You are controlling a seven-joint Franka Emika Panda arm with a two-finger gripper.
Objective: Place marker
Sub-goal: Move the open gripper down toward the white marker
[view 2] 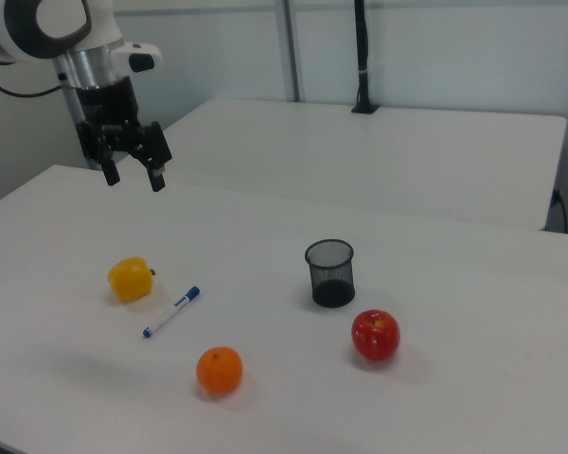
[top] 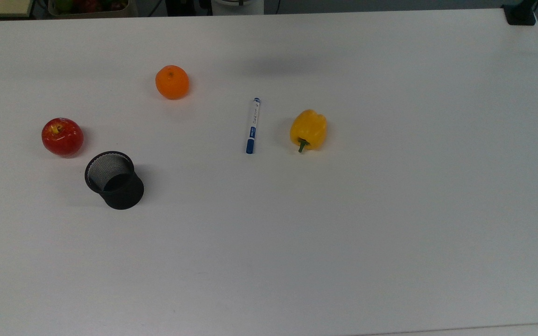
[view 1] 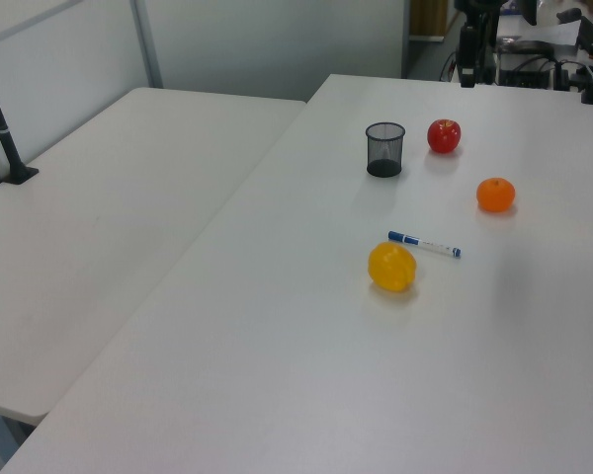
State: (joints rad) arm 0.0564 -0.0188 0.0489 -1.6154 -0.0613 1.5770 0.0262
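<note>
One blue-labelled marker [top: 252, 126], writing unreadable, flat beside pepper [top: 308, 130]; hand [view 2: 133, 177] agape above.

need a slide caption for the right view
Open gripper hangs above a table with marker, yellow pepper, orange, apple and mesh cup.

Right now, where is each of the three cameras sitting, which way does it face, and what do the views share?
Top view: high above, looking steeply down on the white table; marker near the middle; no arm.
Left view: raised beyond the yellow pepper, looking along the table toward the black mesh cup and apple.
Right view: raised at the opposite side, behind the orange; gripper hangs open above the table.
All three share the marker, pepper, orange, apple and cup.
</note>
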